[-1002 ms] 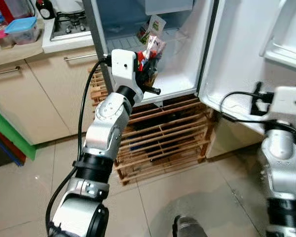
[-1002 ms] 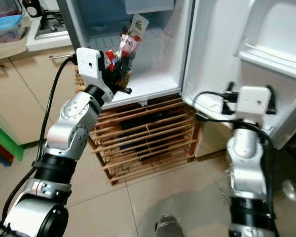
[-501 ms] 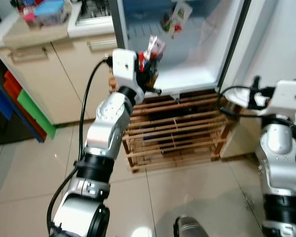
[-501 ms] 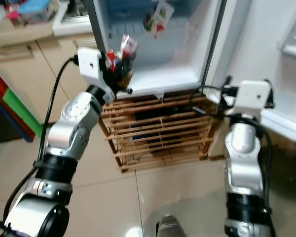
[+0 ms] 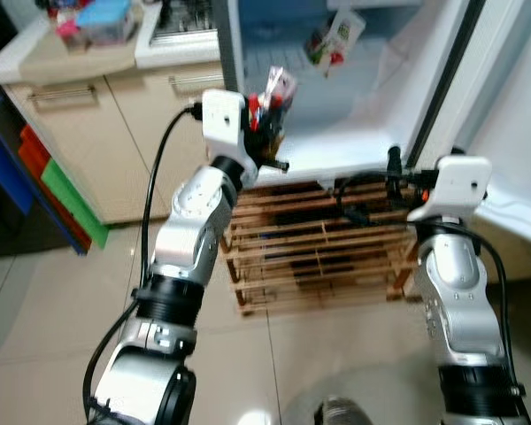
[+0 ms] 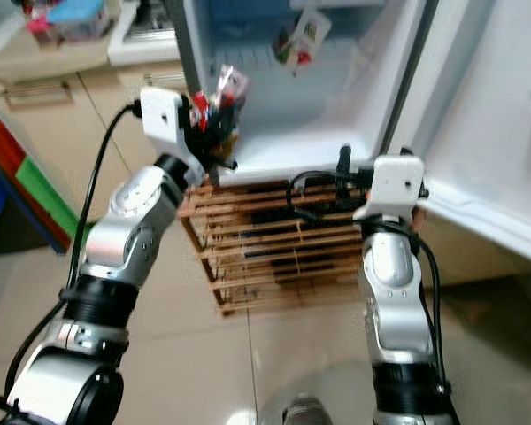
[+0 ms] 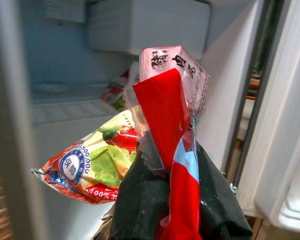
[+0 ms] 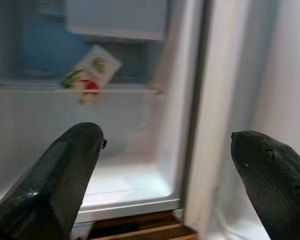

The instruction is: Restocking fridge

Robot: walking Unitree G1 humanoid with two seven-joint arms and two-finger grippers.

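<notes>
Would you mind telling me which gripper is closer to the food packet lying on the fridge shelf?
Left, I think. The left gripper, holding a red packet, sits at the fridge opening just below the packet on the shelf. The right gripper hangs open lower, by the fridge's bottom edge.

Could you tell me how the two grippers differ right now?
The left gripper is shut on a red snack packet; the right gripper is open and empty. The left one is raised at the open fridge; the right one sits lower, by the door edge. Both point into the fridge.
</notes>
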